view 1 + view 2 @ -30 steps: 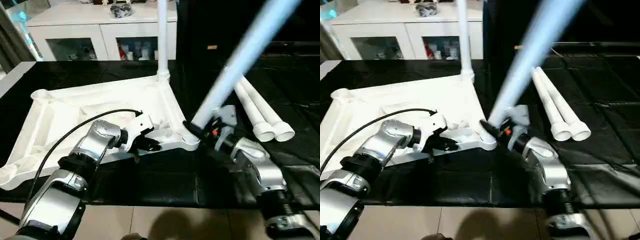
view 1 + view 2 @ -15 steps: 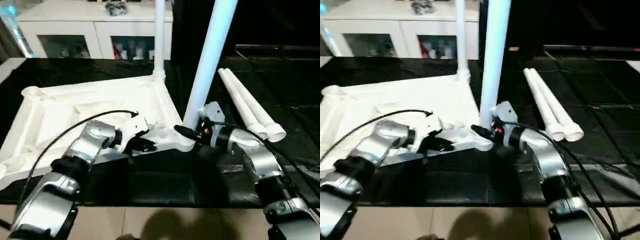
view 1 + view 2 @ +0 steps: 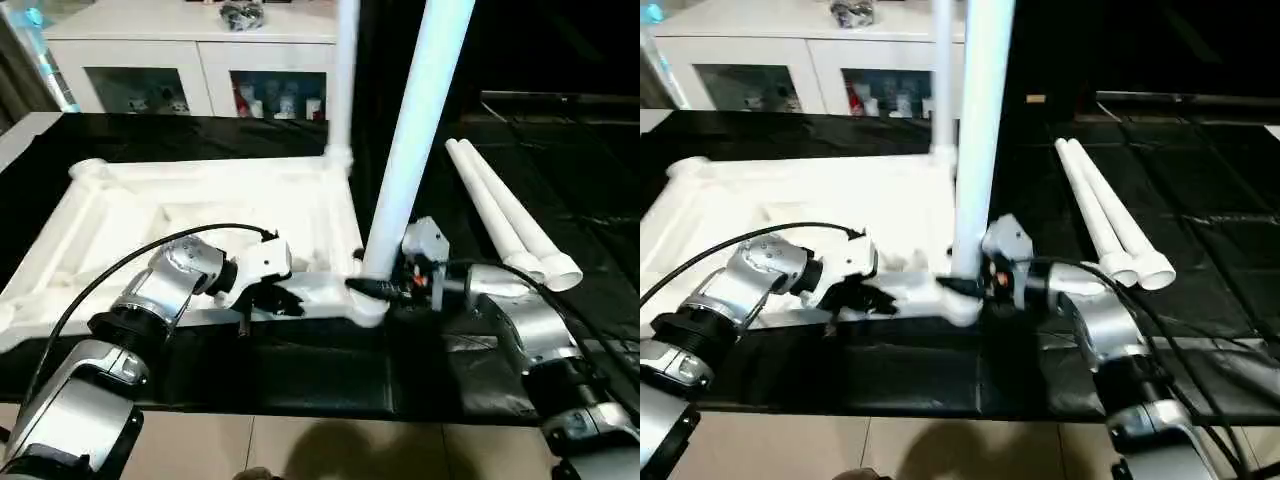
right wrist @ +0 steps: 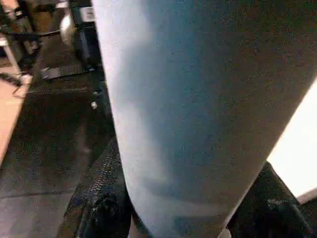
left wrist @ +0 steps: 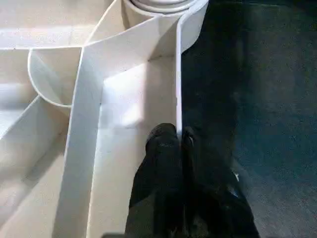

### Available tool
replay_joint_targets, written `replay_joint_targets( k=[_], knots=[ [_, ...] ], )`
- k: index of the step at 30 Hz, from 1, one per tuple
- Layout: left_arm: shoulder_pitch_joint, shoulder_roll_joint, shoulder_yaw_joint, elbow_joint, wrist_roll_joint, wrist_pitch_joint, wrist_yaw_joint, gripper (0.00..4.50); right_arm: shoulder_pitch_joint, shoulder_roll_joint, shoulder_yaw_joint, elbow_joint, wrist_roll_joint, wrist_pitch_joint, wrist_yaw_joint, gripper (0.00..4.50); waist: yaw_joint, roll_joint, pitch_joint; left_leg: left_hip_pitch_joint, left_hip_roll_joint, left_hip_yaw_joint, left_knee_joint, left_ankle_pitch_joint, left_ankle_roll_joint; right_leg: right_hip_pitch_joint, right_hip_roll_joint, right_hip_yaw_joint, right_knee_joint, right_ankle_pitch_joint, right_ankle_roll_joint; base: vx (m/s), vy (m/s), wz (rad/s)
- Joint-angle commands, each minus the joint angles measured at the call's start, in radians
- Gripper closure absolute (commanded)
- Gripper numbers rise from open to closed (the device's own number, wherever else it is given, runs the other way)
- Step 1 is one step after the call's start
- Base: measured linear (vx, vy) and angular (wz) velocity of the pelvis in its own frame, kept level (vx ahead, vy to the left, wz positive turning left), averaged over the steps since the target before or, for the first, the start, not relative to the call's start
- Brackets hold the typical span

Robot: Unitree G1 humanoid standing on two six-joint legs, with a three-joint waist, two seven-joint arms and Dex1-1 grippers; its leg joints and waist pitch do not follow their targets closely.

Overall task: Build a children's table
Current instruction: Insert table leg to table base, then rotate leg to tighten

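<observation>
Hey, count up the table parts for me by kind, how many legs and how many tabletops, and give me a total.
Standing legs: 2 — held leg, far-corner leg
Legs lying on the mat: 2 — inner lying leg, outer lying leg
Tabletop: 1 — tabletop
Total: 5 parts

White plastic rectangular table top (image 3: 190,215), ribbed underside uppermost, uniformly white. Long tapered round white leg (image 3: 415,130) between the right pincer's (image 3: 372,288) black fingers, tinted pale blue; a second white leg (image 3: 345,80) beyond it. Two more white legs (image 3: 505,215) to the right pincer's outer side. Black desk (image 3: 300,360) surface, faintly gridded. Left pincer (image 5: 179,144): black fingers, white housing, silver forearm, black cable. White glass-door cabinet (image 3: 190,60) behind.
</observation>
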Motion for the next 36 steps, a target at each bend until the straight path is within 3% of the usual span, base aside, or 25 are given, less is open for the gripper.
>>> replay_joint_targets(
  k=[1, 5, 11, 15, 21, 23, 25, 26, 27, 28, 29, 30, 32, 33, 34, 35, 36],
  knots=[
    [-0.049, -0.005, -0.004, -0.024, 0.005, -0.028, 0.005, 4.5, 0.071, 0.013, 0.128, 0.059, -0.05, 0.067, 0.072, 2.57, -0.002, 0.005, -0.046, 0.03, 0.072, -0.039, -0.086, -0.414, -0.019, 0.024, -0.109, 0.058, -0.101, -0.464, -0.175, 0.0, 0.0, 0.0],
    [-0.065, -0.007, -0.001, 0.01, 0.021, -0.029, 0.022, 4.5, 0.065, 0.022, 0.123, 0.068, -0.054, 0.065, 0.071, 2.57, -0.005, 0.002, -0.043, 0.043, 0.071, -0.046, -0.09, -0.446, -0.029, 0.023, -0.115, 0.059, -0.115, -0.579, -0.14, 0.0, 0.0, 0.0],
    [-0.079, -0.009, 0.015, 0.038, 0.025, -0.013, 0.044, 4.5, 0.067, 0.031, 0.114, 0.061, -0.055, 0.07, 0.044, 2.57, -0.004, 0.003, -0.047, 0.038, 0.073, -0.044, -0.094, -0.416, -0.026, 0.027, -0.113, 0.06, -0.107, -0.5, -0.161, 0.0, 0.0, 0.0],
    [-0.083, -0.01, 0.026, 0.045, 0.026, 0.009, 0.07, 4.5, 0.051, 0.054, 0.088, 0.1, -0.064, 0.054, -0.022, 2.57, -0.009, 0.0, -0.045, 0.038, 0.073, -0.044, -0.096, -0.427, -0.028, 0.026, -0.113, 0.06, -0.109, -0.517, -0.163, 0.0, 0.0, 0.0],
    [-0.067, 0.0, 0.073, 0.009, 0.021, 0.108, 0.149, 4.5, -0.029, 0.107, 0.006, 0.231, -0.09, 0.021, -0.247, 2.57, -0.032, -0.003, -0.035, 0.045, 0.064, -0.056, -0.092, -0.499, -0.045, 0.013, -0.118, 0.048, -0.129, -0.705, -0.101, 0.0, 0.0, 0.0],
    [-0.06, 0.005, 0.082, -0.01, 0.021, 0.13, 0.165, 4.5, -0.049, 0.116, -0.008, 0.261, -0.096, 0.017, -0.293, 2.57, -0.051, 0.005, -0.033, 0.047, 0.065, -0.066, -0.097, -0.561, -0.06, 0.014, -0.117, 0.035, -0.133, -0.727, -0.083, 0.0, 0.0, 0.0],
    [-0.008, 0.01, 0.127, -0.14, 0.0, 0.263, 0.213, 4.5, -0.124, 0.153, -0.055, 0.363, -0.093, 0.026, -0.433, 2.57, -0.064, 0.017, -0.037, 0.043, 0.074, -0.077, -0.108, -0.618, -0.079, 0.026, -0.117, 0.023, -0.125, -0.655, -0.098, -0.02, 0.02, -0.09],
    [0.014, 0.005, 0.141, -0.193, -0.006, 0.312, 0.23, 4.5, -0.15, 0.163, -0.066, 0.4, -0.091, 0.032, -0.474, 2.57, -0.078, 0.013, -0.038, 0.026, 0.077, -0.084, -0.119, -0.632, -0.086, 0.041, -0.113, 0.014, -0.114, -0.566, -0.117, -0.031, 0.054, -0.24],
    [0.041, -0.004, 0.154, -0.256, -0.012, 0.367, 0.25, 4.5, -0.175, 0.174, -0.077, 0.436, -0.089, 0.036, -0.516, 2.57, -0.082, 0.019, -0.038, 0.023, 0.078, -0.085, -0.121, -0.643, -0.09, 0.043, -0.112, 0.013, -0.109, -0.532, -0.126, -0.031, 0.054, -0.24],
    [0.058, -0.011, 0.163, -0.295, -0.016, 0.401, 0.263, 4.5, -0.19, 0.18, -0.083, 0.457, -0.088, 0.039, -0.54, 2.57, -0.088, 0.02, -0.034, 0.029, 0.076, -0.079, -0.12, -0.661, -0.095, 0.031, -0.112, 0.013, -0.113, -0.5, -0.145, -0.016, 0.048, -0.18],
    [0.081, -0.034, 0.173, -0.347, -0.018, 0.453, 0.292, 4.5, -0.211, 0.193, -0.096, 0.486, -0.08, 0.043, -0.575, 2.57, -0.094, 0.011, -0.035, 0.034, 0.07, -0.072, -0.112, -0.65, -0.091, 0.026, -0.118, 0.016, -0.117, -0.494, -0.158, 0.0, 0.0, 0.0],
    [0.101, -0.06, 0.178, -0.395, -0.016, 0.493, 0.324, 4.5, -0.231, 0.205, -0.11, 0.512, -0.073, 0.048, -0.608, 2.57, -0.098, 0.006, -0.037, 0.028, 0.069, -0.07, -0.106, -0.592, -0.08, 0.031, -0.127, 0.022, -0.113, -0.479, -0.176, 0.0, 0.0, 0.0],
    [0.123, -0.109, 0.18, -0.45, -0.014, 0.549, 0.375, 4.5, -0.259, 0.222, -0.131, 0.551, -0.064, 0.056, -0.656, 2.57, -0.089, -0.001, -0.039, 0.028, 0.063, -0.059, -0.096, -0.512, -0.049, 0.028, -0.128, 0.027, -0.124, -0.496, -0.172, 0.0, 0.0, 0.0],
    [0.127, -0.13, 0.178, -0.464, -0.015, 0.565, 0.393, 4.5, -0.268, 0.228, -0.136, 0.563, -0.064, 0.057, -0.67, 2.57, -0.088, 0.001, -0.043, 0.027, 0.065, -0.057, -0.094, -0.479, -0.045, 0.03, -0.129, 0.031, -0.119, -0.468, -0.18, 0.0, 0.0, 0.0],
    [0.13, -0.157, 0.168, -0.477, -0.015, 0.583, 0.419, 4.5, -0.28, 0.236, -0.139, 0.581, -0.066, 0.052, -0.683, 2.57, -0.086, -0.002, -0.045, 0.019, 0.066, -0.053, -0.096, -0.421, -0.034, 0.034, -0.123, 0.032, -0.112, -0.405, -0.195, 0.0, 0.0, 0.0],
    [0.13, -0.157, 0.168, -0.477, -0.015, 0.583, 0.419, 4.5, -0.28, 0.236, -0.139, 0.581, -0.066, 0.052, -0.683, 2.57, -0.08, -0.005, -0.047, 0.02, 0.065, -0.047, -0.093, -0.375, -0.023, 0.034, -0.119, 0.032, -0.108, -0.341, -0.211, 0.0, 0.0, 0.0],
    [0.132, -0.174, 0.16, -0.492, -0.012, 0.605, 0.441, 4.5, -0.294, 0.244, -0.142, 0.605, -0.065, 0.043, -0.693, 2.57, -0.077, -0.012, -0.051, 0.014, 0.065, -0.043, -0.09, -0.327, -0.005, 0.042, -0.119, 0.033, -0.1, -0.293, -0.223, 0.0, 0.0, 0.0]
  ],
)
